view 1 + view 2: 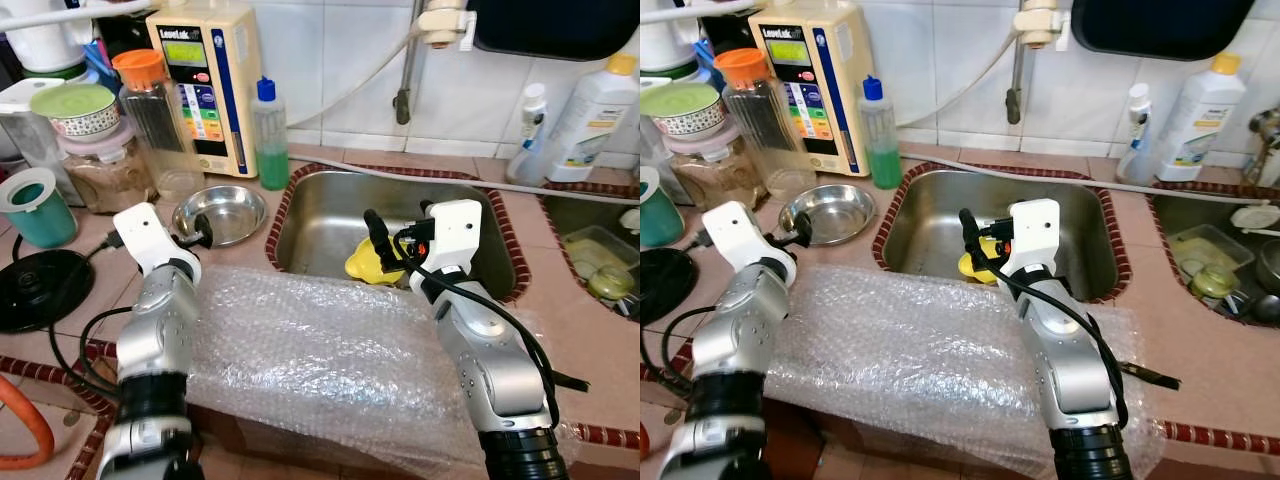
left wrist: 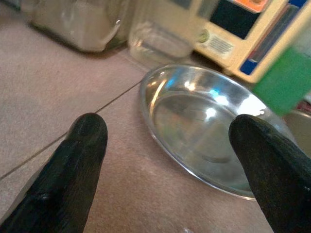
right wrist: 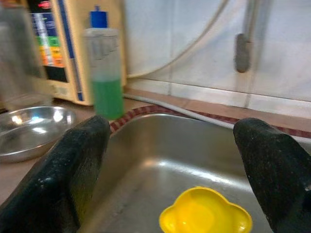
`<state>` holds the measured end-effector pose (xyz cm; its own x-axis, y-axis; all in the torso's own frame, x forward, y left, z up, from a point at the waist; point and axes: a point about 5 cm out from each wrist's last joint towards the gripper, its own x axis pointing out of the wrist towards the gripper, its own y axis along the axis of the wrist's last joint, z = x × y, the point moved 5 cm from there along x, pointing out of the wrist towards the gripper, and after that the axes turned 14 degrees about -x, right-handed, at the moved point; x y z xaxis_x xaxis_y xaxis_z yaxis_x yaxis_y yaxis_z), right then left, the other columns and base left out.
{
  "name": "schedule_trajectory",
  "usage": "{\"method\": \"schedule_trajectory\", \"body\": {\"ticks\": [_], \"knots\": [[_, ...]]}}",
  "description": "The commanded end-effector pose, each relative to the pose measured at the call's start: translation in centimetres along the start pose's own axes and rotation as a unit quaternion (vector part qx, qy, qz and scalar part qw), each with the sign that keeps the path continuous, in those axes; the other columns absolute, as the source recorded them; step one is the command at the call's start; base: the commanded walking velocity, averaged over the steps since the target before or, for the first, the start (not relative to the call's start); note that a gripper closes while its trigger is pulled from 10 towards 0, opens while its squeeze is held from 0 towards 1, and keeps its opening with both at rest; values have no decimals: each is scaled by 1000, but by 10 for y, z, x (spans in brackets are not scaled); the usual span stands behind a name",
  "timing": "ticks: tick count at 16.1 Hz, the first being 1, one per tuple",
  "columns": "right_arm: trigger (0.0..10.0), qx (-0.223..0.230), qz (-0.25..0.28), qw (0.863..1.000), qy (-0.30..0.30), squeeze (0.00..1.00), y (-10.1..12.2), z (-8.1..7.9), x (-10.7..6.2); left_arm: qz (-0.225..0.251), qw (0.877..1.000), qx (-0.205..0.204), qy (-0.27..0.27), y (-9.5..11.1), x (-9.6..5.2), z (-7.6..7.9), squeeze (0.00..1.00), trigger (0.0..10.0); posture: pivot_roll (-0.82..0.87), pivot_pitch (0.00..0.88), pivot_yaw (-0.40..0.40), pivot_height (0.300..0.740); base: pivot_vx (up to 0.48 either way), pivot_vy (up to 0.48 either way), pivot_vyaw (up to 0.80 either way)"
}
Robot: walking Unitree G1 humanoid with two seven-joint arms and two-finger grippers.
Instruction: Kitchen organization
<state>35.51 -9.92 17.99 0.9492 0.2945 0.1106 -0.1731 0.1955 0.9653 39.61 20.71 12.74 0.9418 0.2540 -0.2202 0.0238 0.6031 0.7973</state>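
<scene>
On the pink tiled counter [image 1: 90,300], the left claw [image 1: 203,230] hovers with its fingers spread apart just beside a shallow steel bowl [image 1: 222,212], which sits in front of a cream wall appliance [image 1: 205,85] and next to a green-filled bottle [image 1: 268,135]. A sheet of bubble wrap [image 1: 320,360] lies across the counter's front edge between the two silver arms. To the right, the right claw [image 1: 395,240] hangs with fingers wide apart over the steel sink [image 1: 330,215], above a yellow flower-shaped cup [image 3: 206,218] resting on the basin floor.

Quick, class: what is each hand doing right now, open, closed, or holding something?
Left hand: open, empty, at the steel bowl on the counter.
Right hand: open, empty, over the yellow dish in the sink.
</scene>
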Motion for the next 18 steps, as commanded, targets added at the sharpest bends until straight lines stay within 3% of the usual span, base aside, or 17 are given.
{"method": "schedule_trajectory", "body": {"ticks": [1,2,3,5,9,13,14,15,16,17,18], "knots": [[10000,-4,25,1000,15,0,15,-3,1,-2,1000,-12,14,5,6,-1,0,10000,-6,0,43,740,0,0,0],[10000,2,23,999,27,0,15,-6,0,-12,999,-24,25,3,10,-3,0,10000,-11,0,50,740,0,0,0],[10000,32,25,996,78,0,18,-19,-5,-38,998,-41,39,-2,18,-2,0,10000,-16,0,57,740,0,0,0],[10000,32,32,991,125,0,20,-34,-13,-41,997,-62,31,2,26,10,0,10000,-24,0,64,740,0,0,0],[10000,22,36,988,146,0,22,-41,-19,-64,994,-84,38,1,33,18,0,10000,-38,0,75,740,0,0,0],[10000,18,40,982,185,0,27,-49,-27,-129,986,-92,56,-15,36,18,0,10000,-57,0,92,740,0,0,0],[10000,19,37,978,204,0,26,-54,-30,-132,987,-82,49,-14,36,22,0,9412,-62,0,96,740,0,0,0],[10000,15,34,975,220,0,24,-58,-33,-134,987,-73,45,-14,37,24,0,6510,-62,0,96,740,0,0,0],[10000,14,27,972,233,0,22,-61,-37,-142,986,-75,41,-16,37,27,0,706,-62,0,96,740,0,0,0],[10000,11,23,971,237,0,20,-62,-38,-145,986,-75,40,-17,37,28,0,706,-62,0,96,740,0,0,0],[10000,-4,7,971,237,0,13,-62,-39,-150,985,-72,40,-18,37,29,0,0,-61,0,98,740,0,0,0]]}}
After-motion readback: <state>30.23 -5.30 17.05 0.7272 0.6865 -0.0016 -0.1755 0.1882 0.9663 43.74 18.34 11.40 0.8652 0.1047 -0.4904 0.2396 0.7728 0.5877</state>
